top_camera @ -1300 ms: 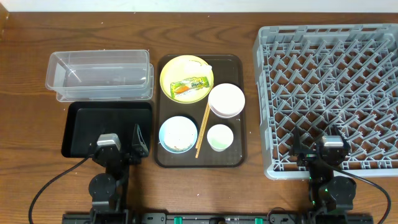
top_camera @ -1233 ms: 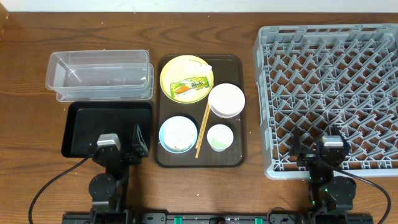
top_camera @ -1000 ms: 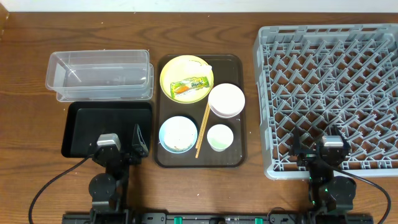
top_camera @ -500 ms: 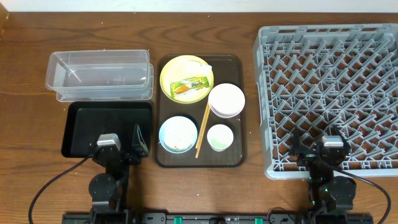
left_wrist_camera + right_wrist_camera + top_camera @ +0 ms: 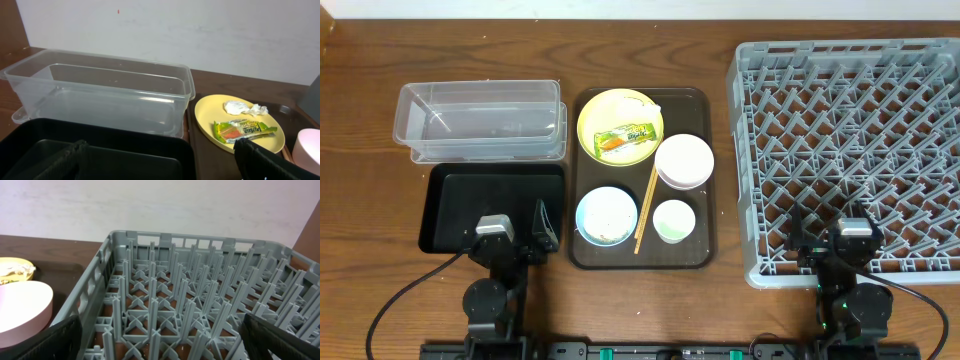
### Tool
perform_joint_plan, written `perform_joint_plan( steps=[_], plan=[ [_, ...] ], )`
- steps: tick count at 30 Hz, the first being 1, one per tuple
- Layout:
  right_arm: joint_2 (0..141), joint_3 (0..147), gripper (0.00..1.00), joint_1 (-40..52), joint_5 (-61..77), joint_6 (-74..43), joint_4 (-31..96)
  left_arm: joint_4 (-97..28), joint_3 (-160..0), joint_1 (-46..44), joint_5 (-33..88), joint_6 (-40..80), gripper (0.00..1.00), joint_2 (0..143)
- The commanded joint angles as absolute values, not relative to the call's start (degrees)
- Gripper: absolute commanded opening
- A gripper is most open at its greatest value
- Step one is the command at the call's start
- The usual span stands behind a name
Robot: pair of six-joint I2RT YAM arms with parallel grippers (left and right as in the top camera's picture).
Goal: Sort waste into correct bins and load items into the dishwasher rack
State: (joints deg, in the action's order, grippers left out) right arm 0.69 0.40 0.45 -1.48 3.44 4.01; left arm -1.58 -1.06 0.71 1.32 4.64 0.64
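A yellow plate (image 5: 605, 110) on the brown serving tray holds the green-and-orange wrapper (image 5: 623, 138) and a white scrap (image 5: 653, 106). A white bowl (image 5: 684, 161), a light-blue bowl (image 5: 607, 215) with white contents, a small white cup (image 5: 673, 220) and chopsticks (image 5: 646, 208) are on the same tray. The clear tub (image 5: 480, 120) and the black tray (image 5: 470, 190) lie to the left. The grey rack (image 5: 850, 120) is on the right. My left gripper (image 5: 515, 235) is open and empty over the black tray's near edge (image 5: 157, 165). My right gripper (image 5: 830, 240) is open and empty over the rack's near edge (image 5: 165, 342).
The brown serving tray (image 5: 705, 245) sits between the bins and the rack. In the left wrist view the wrapper (image 5: 242, 131) and scrap (image 5: 240, 106) lie on the plate (image 5: 210, 112), right of the tub (image 5: 100, 95). The white bowl (image 5: 20, 310) shows left of the rack (image 5: 175, 290).
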Motion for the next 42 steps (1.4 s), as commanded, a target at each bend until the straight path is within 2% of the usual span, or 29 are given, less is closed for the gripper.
perform_joint_plan(
  steps=[1,26,35,42],
  plan=[
    [0.34,0.32,0.99,-0.19,-1.23,3.92,4.25,-4.05,-0.23,0.99,0.6,4.32,0.94,0.67],
    [0.38,0.32,0.99,-0.19,-1.19,3.9,4.1,-4.03,-0.23,0.99,0.6,4.32,0.94,0.67],
    [0.38,0.54,0.99,-0.19,0.91,-4.21,3.88,-4.16,-0.71,0.99,0.67,5.98,0.94,1.1],
    [1.5,5.52,0.99,-0.21,0.91,-4.71,8.23,-7.49,-5.21,0.99,2.57,6.72,0.94,7.77]
  ],
)
